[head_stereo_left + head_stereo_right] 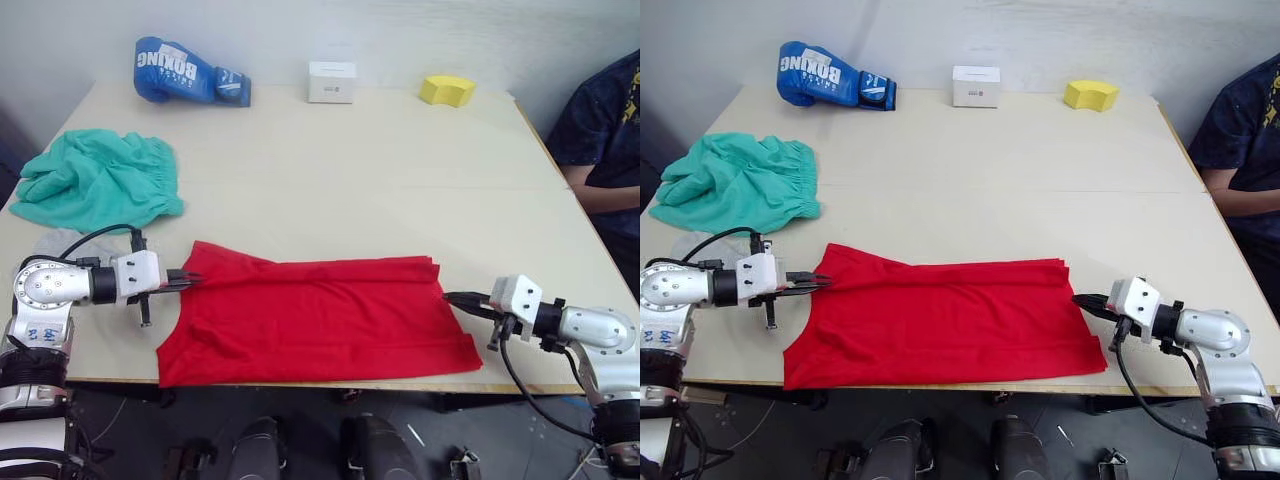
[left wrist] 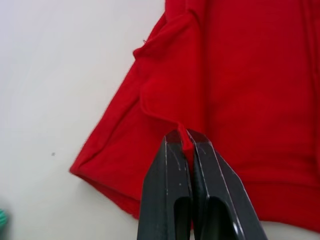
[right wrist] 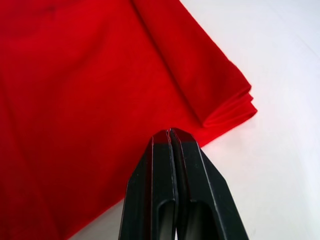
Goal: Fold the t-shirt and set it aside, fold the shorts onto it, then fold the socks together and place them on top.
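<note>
The red t-shirt (image 1: 320, 318) lies folded into a long band near the table's front edge. My left gripper (image 1: 192, 280) is at the band's left end, shut on a raised pinch of red cloth (image 2: 183, 142). My right gripper (image 1: 452, 297) is shut, its tips resting at the t-shirt's right edge near the stacked folded corner (image 3: 230, 107); no cloth shows between those fingers. The teal shorts (image 1: 98, 178) lie crumpled at the back left. A light grey piece (image 1: 58, 243), apparently the socks, lies just behind my left arm and is partly hidden by it.
A blue boxing glove (image 1: 190, 72), a white box (image 1: 331, 82) and a yellow block (image 1: 447, 90) stand along the table's far edge. A person in dark blue (image 1: 605, 130) sits at the right side. Bare tabletop (image 1: 380, 190) stretches across the middle.
</note>
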You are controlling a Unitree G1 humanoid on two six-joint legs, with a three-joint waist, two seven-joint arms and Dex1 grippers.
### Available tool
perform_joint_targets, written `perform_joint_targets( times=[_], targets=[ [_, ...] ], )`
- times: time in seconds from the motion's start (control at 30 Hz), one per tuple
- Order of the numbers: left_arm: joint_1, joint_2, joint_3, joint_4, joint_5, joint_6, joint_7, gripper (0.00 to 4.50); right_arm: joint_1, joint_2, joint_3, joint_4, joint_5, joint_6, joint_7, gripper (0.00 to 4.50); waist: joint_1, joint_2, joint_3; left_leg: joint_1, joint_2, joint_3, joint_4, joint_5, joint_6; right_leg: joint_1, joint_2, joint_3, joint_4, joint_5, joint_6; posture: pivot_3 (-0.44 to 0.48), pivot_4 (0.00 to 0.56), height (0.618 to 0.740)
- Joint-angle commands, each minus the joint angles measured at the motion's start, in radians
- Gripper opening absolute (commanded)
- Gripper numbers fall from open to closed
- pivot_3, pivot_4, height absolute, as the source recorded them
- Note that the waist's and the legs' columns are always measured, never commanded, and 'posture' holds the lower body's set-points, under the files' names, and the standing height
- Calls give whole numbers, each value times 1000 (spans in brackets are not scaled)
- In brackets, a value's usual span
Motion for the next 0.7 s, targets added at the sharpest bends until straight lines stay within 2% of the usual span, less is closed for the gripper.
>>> perform_joint_targets(
  times=[0.03, 0.13, 0.23, 0.33, 0.53, 0.7],
  targets=[
    [1, 37, -15, 34, 65, -214, 58, 0, -8, -3, -10, 6, 8, -50, -9, 46, -1, 0, 0, 0, 0, 0, 0, 0, 1, 0, 0, 0, 0, 0, 0, 0, 150, 740],
    [-17, 58, -43, 87, 136, -343, 119, 0, -16, -7, -6, 13, 6, -51, -15, 46, -5, 0, 0, 0, 0, 0, -1, 1, 2, 0, 0, 0, 0, 0, 0, 0, 150, 740],
    [-33, 76, -75, 138, 197, -433, 177, 0, -53, -6, -22, -5, 48, 70, -40, 46, -9, 1, 0, 0, 0, 0, -1, 1, 2, 0, 0, 0, 0, 0, 0, 0, 150, 740],
    [-39, 70, -94, 161, 170, -425, 185, 0, -113, -16, -21, -44, 114, 232, -19, 670, -13, 1, 0, 0, 1, 0, -1, 0, 1, 0, 0, 0, 0, 0, -1, 0, 150, 740],
    [-54, 64, -120, 172, 145, -402, 189, 0, -256, -20, 44, 31, 52, 282, 19, 2720, -21, 1, 0, 0, 1, -1, -2, 1, 2, -1, 0, -1, 0, 0, -2, 0, 150, 740],
    [-72, 60, -136, 176, 151, -389, 198, 0, -296, -17, 94, 64, 31, 281, 94, 2720, -21, 1, 0, -1, 1, 0, -1, 2, 3, -1, 0, -2, 0, 0, -2, 0, 150, 740]
  ],
)
